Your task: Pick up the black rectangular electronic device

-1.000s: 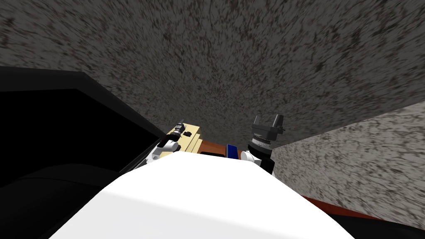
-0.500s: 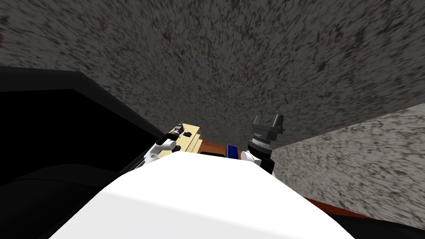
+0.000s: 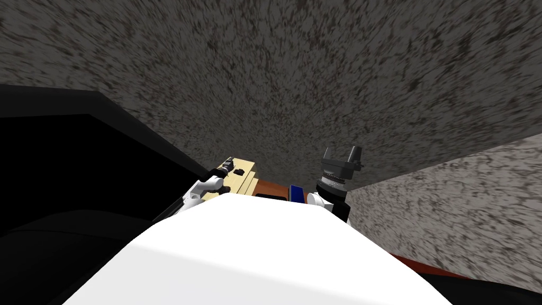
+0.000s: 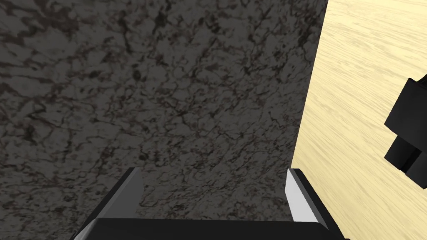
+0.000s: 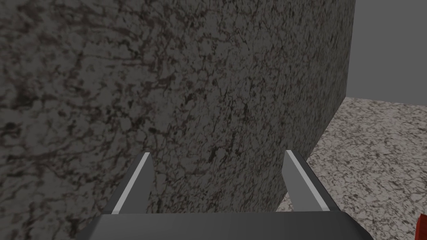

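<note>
The device [image 4: 413,125], set on the table [image 4: 354,62] near the left jaws, was not yet grasped; both pairs were held apart.

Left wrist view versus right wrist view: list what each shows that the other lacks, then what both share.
Left wrist, not right: a pale wooden top with the black device on it, beside the left gripper. Right wrist, not left: a lighter speckled surface and a plain grey wall beyond the right gripper. Both: the dark speckled wall behind an open gripper.
</note>
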